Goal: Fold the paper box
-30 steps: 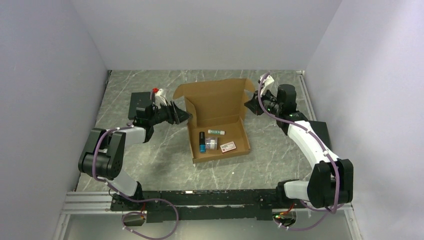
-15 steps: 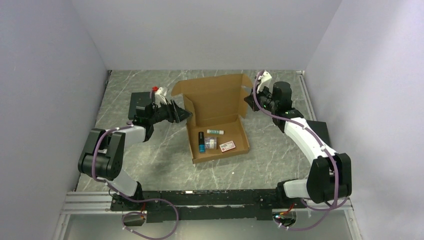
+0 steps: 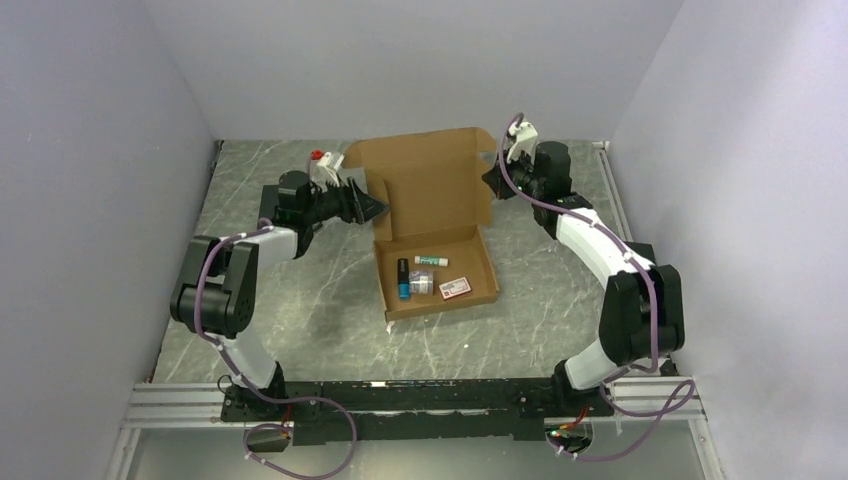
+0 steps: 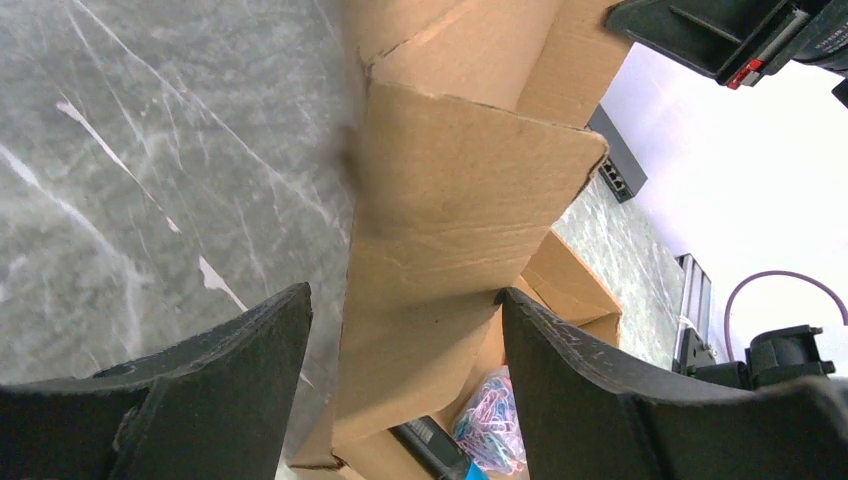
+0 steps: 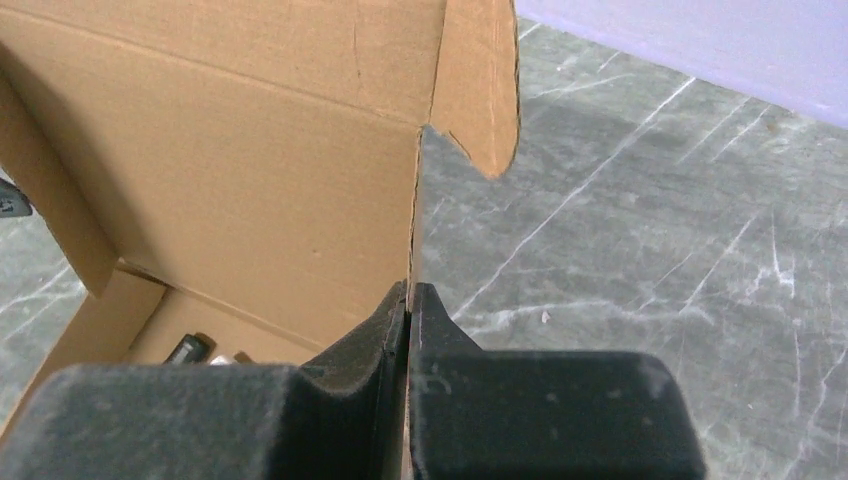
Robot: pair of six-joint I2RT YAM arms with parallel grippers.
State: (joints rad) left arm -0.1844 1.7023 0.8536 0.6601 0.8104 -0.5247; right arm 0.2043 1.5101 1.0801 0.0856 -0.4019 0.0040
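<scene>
Two arms, upper centre: my right end effector [image 5: 408,300] clamps the paper box [image 3: 430,190] by its edge; my left end effector [image 4: 400,305], released, straddles a flap [image 4: 460,200], best tucked inward.

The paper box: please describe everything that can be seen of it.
The paper box is plain brown corrugated cardboard: a shallow tray on the marbled table, its lid raised steeply at the far side, with small flaps at the lid's sides. Small bottles and tubes lie in the tray. The right gripper is shut on the lid's right edge; the open left gripper straddles the left flap.
</scene>
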